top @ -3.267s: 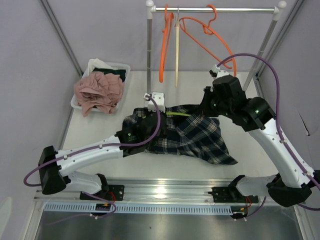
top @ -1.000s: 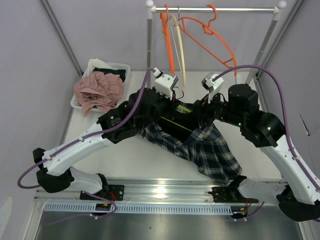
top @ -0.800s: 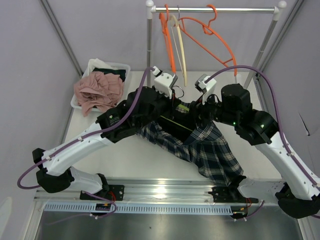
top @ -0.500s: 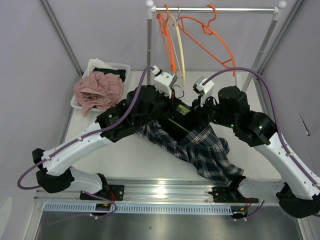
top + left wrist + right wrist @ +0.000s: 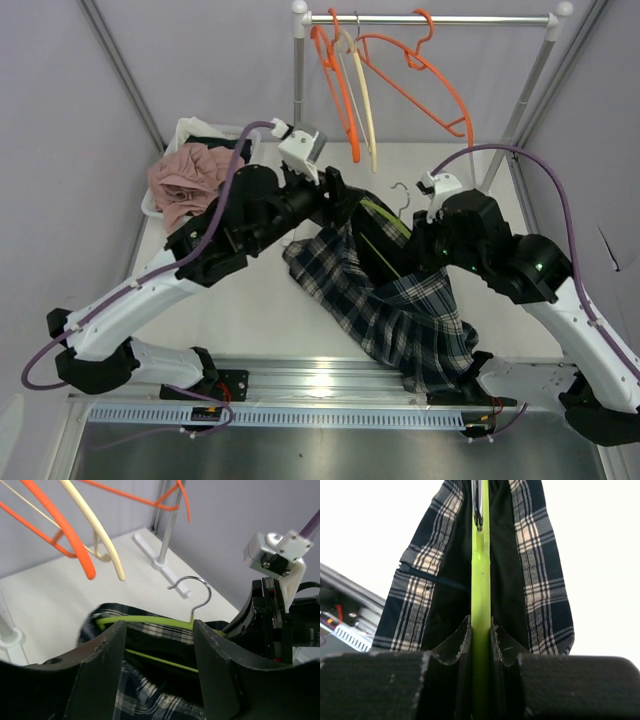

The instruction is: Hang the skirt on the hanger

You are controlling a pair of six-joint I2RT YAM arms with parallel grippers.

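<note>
Left gripper [image 5: 159,650] now raised higher, fingers apart, off the skirt [image 5: 395,320]. Skirt drapes from green hanger [image 5: 481,580] over the table [image 5: 250,300], near side; right gripper [image 5: 481,630] fingers clamped on that hanger. Orange hangers [image 5: 343,100] on rail [image 5: 430,19] behind.

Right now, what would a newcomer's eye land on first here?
A plaid skirt hangs over the middle of the table from a green hanger, which the right gripper pinches shut. The left gripper stands open facing it, and orange hangers dangle from the rail behind.
</note>
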